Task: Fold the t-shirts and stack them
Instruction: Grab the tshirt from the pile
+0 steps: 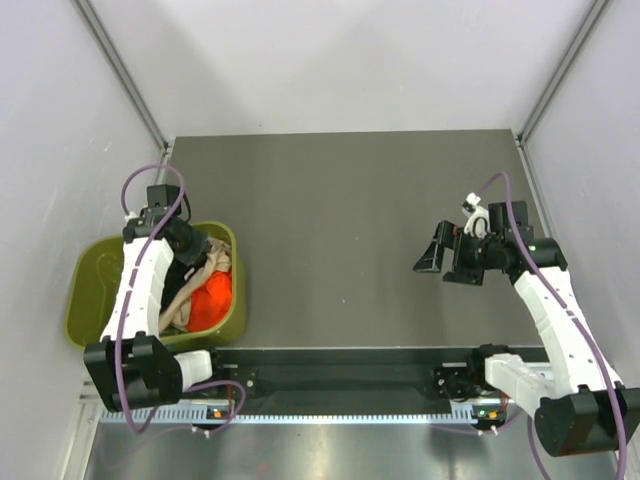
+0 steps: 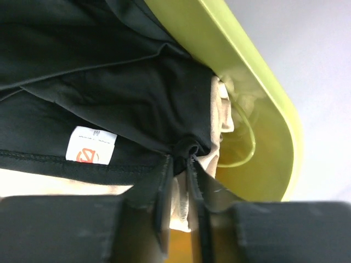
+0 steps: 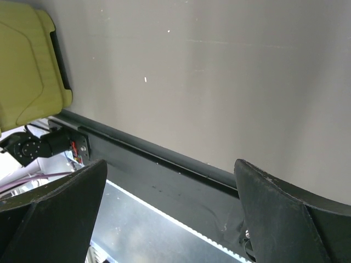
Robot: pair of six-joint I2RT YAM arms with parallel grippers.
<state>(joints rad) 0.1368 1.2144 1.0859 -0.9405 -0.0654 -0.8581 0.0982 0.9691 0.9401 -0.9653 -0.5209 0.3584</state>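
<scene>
The t-shirts lie heaped in the olive-green tub [image 1: 90, 262] at the table's left edge. In the top view the orange-red t-shirt [image 1: 212, 300] and the beige t-shirt [image 1: 207, 268] show. My left gripper [image 1: 192, 248] reaches down into the tub. In the left wrist view its jaws [image 2: 180, 159] stand nearly together, pinching a bunched fold of the black t-shirt [image 2: 109, 82] at their tips. Beige cloth [image 2: 219, 109] lies under the fold and between the fingers. My right gripper [image 1: 432, 258] hovers over the table's right side, wide open [image 3: 170, 163] and holding nothing.
A white neck label [image 2: 90, 145] shows on the black shirt near its stitched hem. The tub's rim [image 2: 247, 60] curves close on the right of the left fingers. The dark table [image 1: 340, 220] spreads between the arms, with the black base rail [image 3: 164, 164] along its near edge.
</scene>
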